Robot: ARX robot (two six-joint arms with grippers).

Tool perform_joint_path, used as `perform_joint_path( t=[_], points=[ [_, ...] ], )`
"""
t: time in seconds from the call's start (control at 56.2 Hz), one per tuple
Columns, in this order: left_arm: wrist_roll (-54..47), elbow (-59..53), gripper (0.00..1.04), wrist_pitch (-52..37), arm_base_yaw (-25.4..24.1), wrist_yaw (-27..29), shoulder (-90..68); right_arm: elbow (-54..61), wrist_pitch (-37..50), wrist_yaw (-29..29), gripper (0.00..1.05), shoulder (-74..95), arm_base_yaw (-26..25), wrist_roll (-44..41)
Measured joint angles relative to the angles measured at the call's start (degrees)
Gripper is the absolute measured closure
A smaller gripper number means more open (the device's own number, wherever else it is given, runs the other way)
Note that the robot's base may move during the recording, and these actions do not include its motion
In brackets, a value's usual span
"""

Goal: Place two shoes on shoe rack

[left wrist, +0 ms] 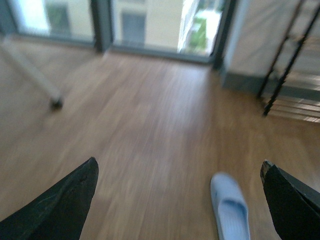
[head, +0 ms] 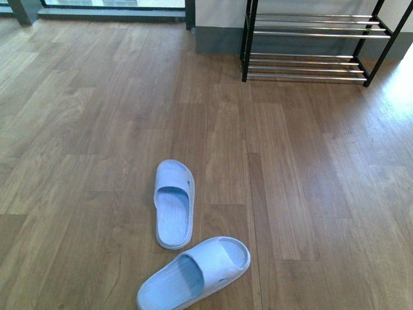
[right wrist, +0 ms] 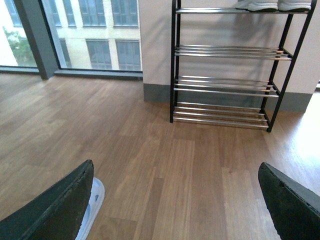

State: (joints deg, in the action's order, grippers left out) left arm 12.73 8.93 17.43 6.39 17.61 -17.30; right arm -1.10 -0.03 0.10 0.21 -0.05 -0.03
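Two pale blue slides lie on the wooden floor in the front view: one point(head: 174, 203) points away from me, the other point(head: 195, 272) lies nearer and angled to the right. The shoe rack point(head: 313, 45) stands against the far wall at the upper right, its chrome bars bare on the tiers in view. My left gripper point(left wrist: 180, 200) is open above the floor, a blurred slide point(left wrist: 229, 207) between its fingers and lower down. My right gripper point(right wrist: 175, 200) is open, a slide's edge point(right wrist: 92, 205) beside one finger. The rack point(right wrist: 227, 65) shows ahead, with white-soled shoes point(right wrist: 272, 5) on its top tier.
A grey skirting and pale wall point(head: 216, 32) run behind the rack. Floor-to-ceiling windows point(right wrist: 90, 35) with dark frames stand to the left. A pale leg on a dark caster point(left wrist: 56, 103) stands on the floor in the left wrist view. Wooden planks point(head: 290, 194) stretch between slides and rack.
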Motion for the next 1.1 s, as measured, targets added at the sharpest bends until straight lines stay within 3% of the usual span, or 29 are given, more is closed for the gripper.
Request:
perform_joint_path(
  t=[0.16,0.391,0.569,1.103],
  points=[
    [0.42,4.22,0.09,-6.45,0.37,-4.74,-22.40,-0.02,0.00,-0.07,0.09,0.02,0.00,0.00],
    [-15.10,13.27,0.09,-14.12,2.21,-13.16,-49.83,-0.02,0.00,-0.07,0.09,0.02,0.00,0.00],
    [-27.69,21.62,0.09,-19.63,4.83,-15.58,-68.39,-0.02,0.00,-0.07,0.09,0.02,0.00,0.00],
    [-54.14,45.48,0.09,-20.90,7.04,-25.05,-112.74,-0.02,0.00,-0.07,0.09,0.02,0.00,0.00]
  ],
)
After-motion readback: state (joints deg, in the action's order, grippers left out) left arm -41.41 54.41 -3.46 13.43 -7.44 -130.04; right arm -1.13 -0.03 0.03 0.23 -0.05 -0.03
